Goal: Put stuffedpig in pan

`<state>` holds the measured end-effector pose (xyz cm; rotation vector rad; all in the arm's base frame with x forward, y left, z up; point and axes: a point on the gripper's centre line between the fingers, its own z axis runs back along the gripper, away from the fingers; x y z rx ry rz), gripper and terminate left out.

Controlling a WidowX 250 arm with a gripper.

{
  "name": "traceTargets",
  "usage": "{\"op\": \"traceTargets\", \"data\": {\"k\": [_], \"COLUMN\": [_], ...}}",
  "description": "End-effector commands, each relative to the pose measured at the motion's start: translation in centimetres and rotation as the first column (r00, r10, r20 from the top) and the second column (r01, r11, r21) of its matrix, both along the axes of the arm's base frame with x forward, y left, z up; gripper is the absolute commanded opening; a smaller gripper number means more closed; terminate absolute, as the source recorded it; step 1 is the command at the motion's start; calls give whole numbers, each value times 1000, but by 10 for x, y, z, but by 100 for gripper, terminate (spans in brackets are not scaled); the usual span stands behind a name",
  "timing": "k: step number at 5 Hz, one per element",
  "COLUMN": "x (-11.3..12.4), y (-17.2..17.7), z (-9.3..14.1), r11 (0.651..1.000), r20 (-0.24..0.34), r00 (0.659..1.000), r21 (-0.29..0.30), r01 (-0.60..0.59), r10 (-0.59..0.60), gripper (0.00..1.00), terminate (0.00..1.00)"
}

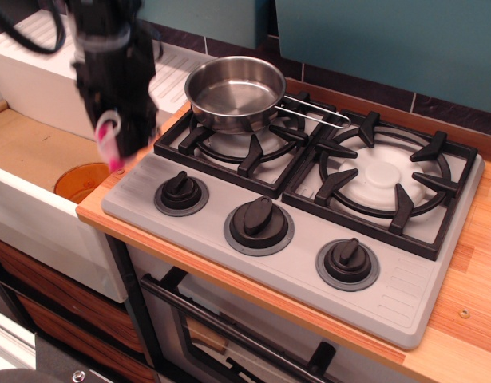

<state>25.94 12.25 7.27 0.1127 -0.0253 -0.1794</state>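
The shiny steel pan (pixel 235 92) stands empty on the back left burner grate, its wire handle (pixel 318 114) pointing right. My black gripper (pixel 117 142) hangs in the air at the left edge of the stove, left of the pan and blurred by motion. It is shut on the stuffedpig (pixel 109 141), which shows as a pale and bright pink blur at the fingertips, lifted clear of the counter.
The grey stove top (pixel 389 279) carries two black burner grates and three black knobs (pixel 258 223) along the front. A sink with an orange disc (pixel 79 180) lies at the left. A white ridged drainboard (pixel 37 64) sits behind the sink.
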Motion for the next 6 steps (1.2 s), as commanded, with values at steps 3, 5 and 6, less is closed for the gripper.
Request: {"op": "traceTargets", "data": {"k": [3, 5, 6], "x": [75, 102, 114], "y": [-29, -46, -51], "z": [79, 67, 50], "r11": [998, 998, 997], "r20": [7, 17, 40], "r00": [999, 998, 996], "r21": [51, 27, 14], "r01": [38, 53, 76], "r10": [-38, -53, -76], "gripper": [0, 0, 0], "terminate": [0, 0, 0]}}
